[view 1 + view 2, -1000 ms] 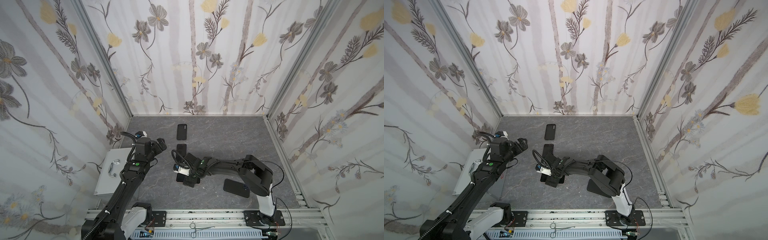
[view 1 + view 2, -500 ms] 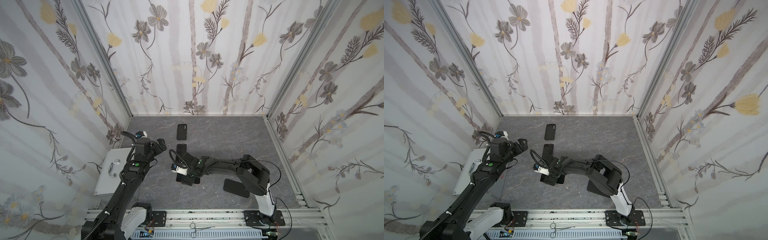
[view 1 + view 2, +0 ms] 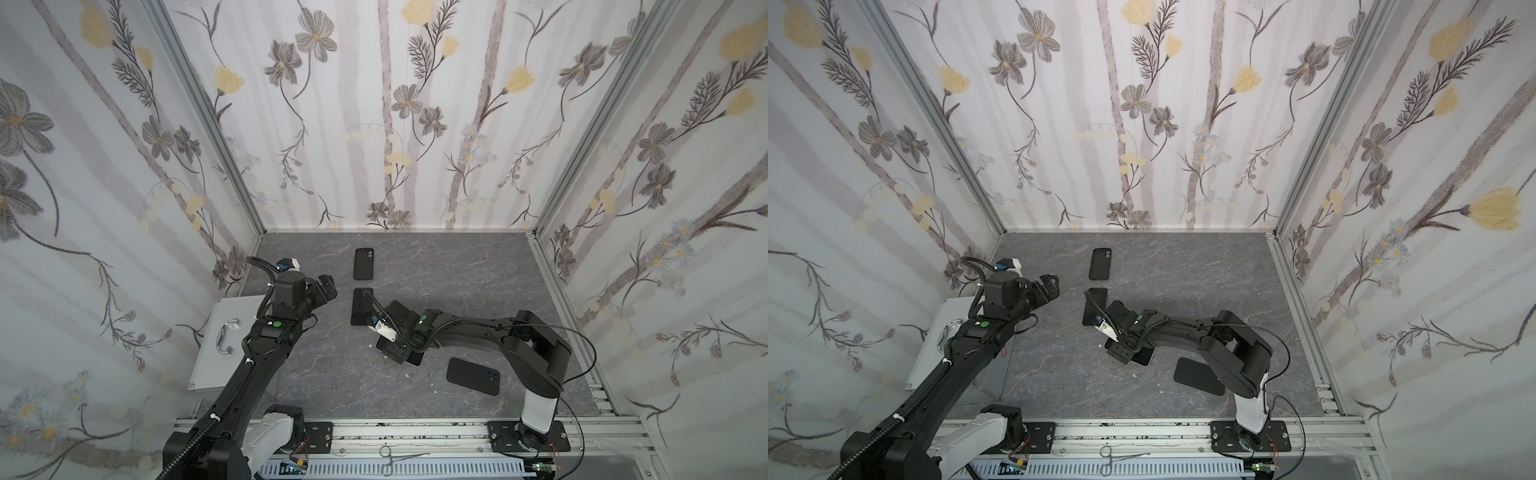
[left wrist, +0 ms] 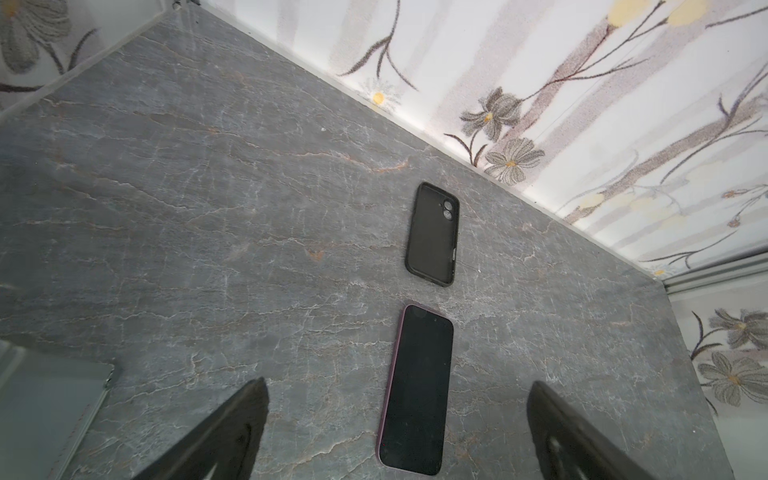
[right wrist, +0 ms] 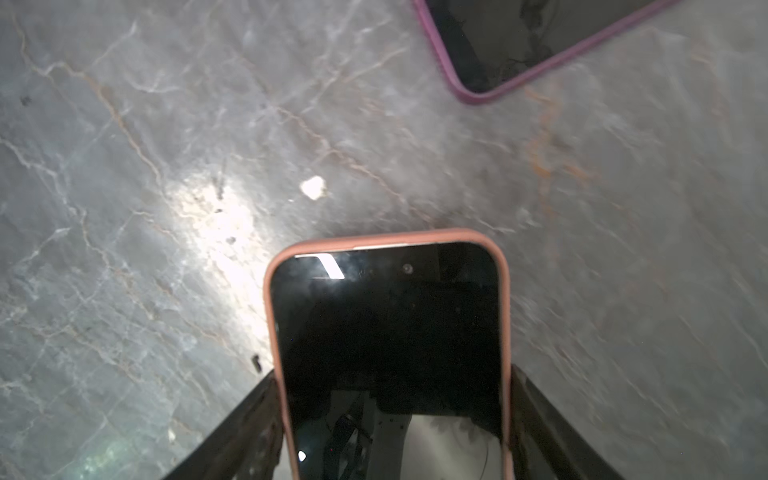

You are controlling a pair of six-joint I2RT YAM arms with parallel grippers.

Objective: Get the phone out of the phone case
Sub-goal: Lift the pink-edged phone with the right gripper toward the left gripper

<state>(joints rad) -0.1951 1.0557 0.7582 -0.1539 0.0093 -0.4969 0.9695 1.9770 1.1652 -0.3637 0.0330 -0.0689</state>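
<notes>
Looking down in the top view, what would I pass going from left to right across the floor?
White box with a handle → left gripper → purple-cased phone → pink-cased phone in the right gripper → black phone lying camera side up.

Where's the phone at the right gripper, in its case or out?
In: a pink rubbery case rims the dark glass phone.

The right claw point(image 3: 395, 354) hides part of the pink-cased phone point(image 3: 414, 360).
</notes>
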